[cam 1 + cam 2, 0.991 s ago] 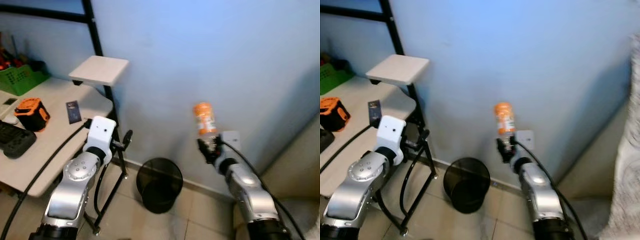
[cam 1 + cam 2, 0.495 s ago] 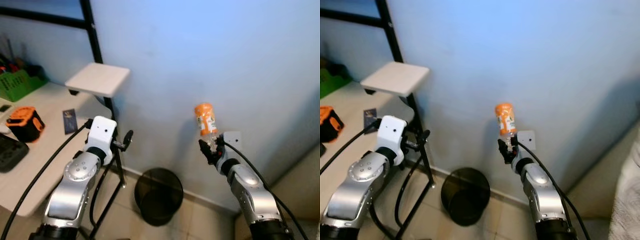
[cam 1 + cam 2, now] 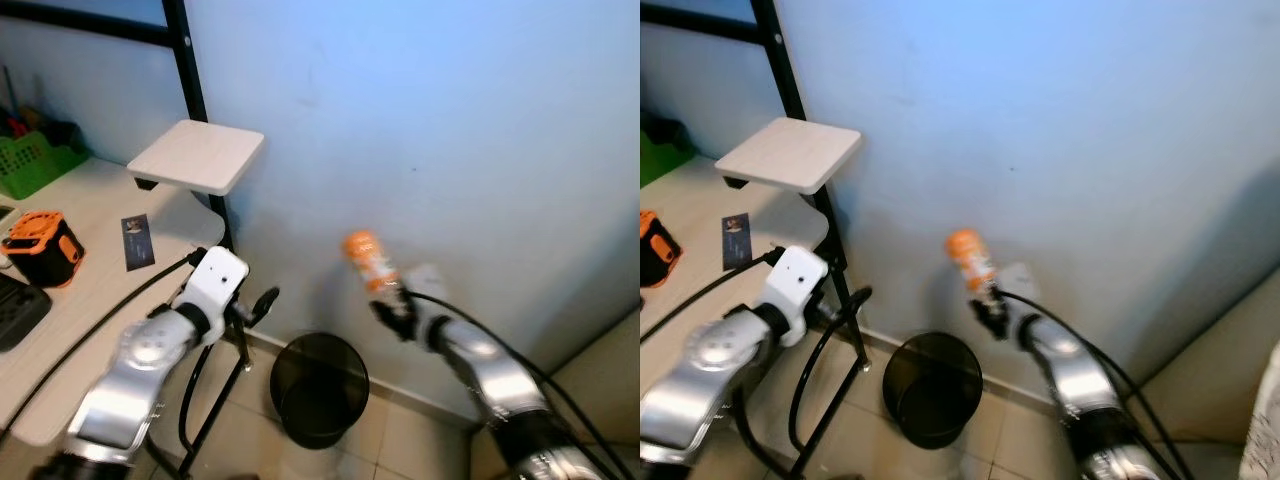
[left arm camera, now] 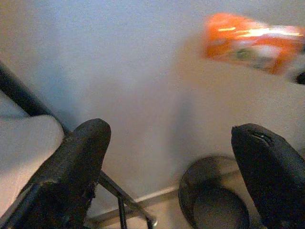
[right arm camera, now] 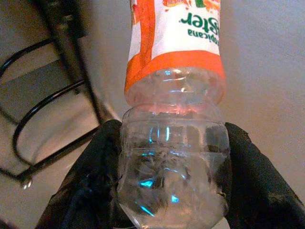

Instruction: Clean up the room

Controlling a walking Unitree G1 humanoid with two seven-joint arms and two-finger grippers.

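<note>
Head views: right gripper raised before the blue wall, its jaws clamped on the clear base of an orange-labelled plastic bottle. The bottle tilts up and away from the jaws, held above and a little to the right of the black wire bin — bin on the tiled floor against the wall. Left gripper held out above and to the left of the bin, beside the black frame leg of the counter. On the counter, well left of the bin: an orange-and-black device, a dark card, a green basket; a small white shelf juts from the frame.

Left wrist view: left jaws wide apart, nothing between them. Beyond them the bin, and above it the bottle, blurred.

Right wrist view: bottle's crumpled clear base seated squarely between the two black fingers — both pressed against it; orange label beyond.
</note>
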